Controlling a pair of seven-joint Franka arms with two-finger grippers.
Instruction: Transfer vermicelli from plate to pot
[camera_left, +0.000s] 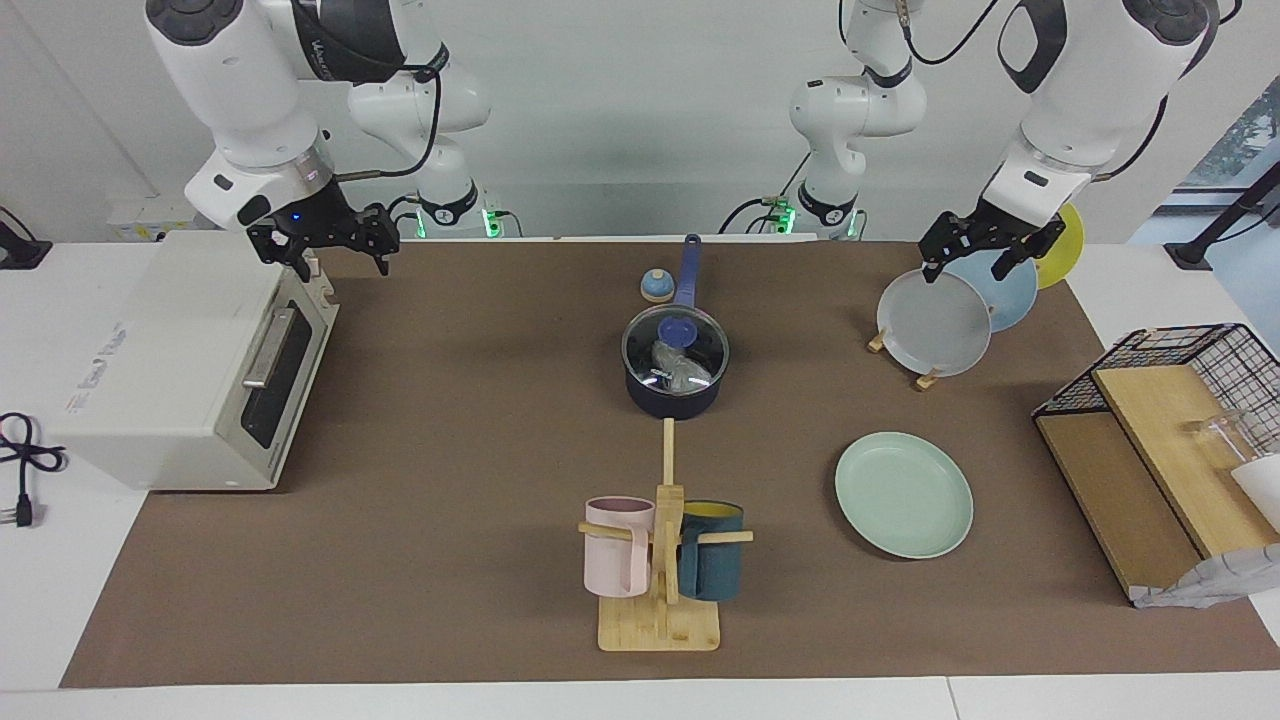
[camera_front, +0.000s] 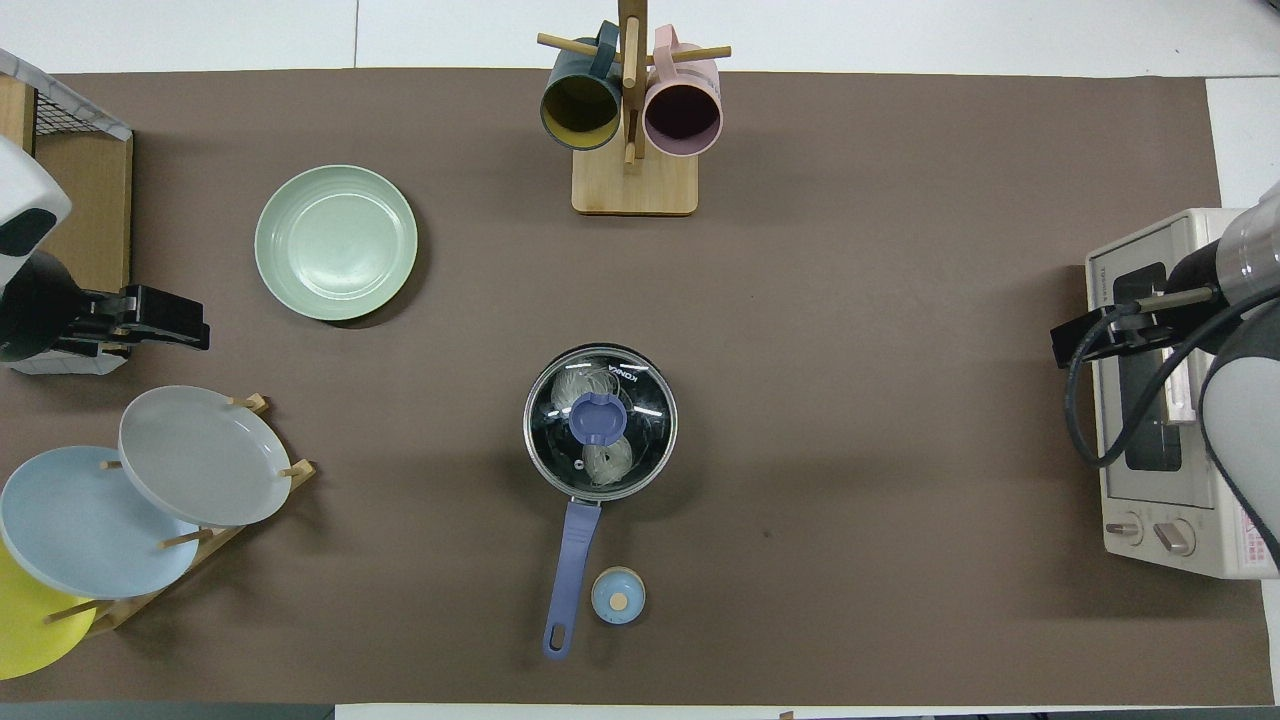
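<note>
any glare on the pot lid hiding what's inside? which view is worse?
Facing view: small bright glints on the glass lid, and the slant hides much of the pot. Overhead view: thin highlights along the lid's rim, pale vermicelli readable through it. The facing view is worse.

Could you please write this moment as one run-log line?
plate: empty | pot: lidded, vermicelli inside | left gripper: open, over plate rack | right gripper: open, over oven
</note>
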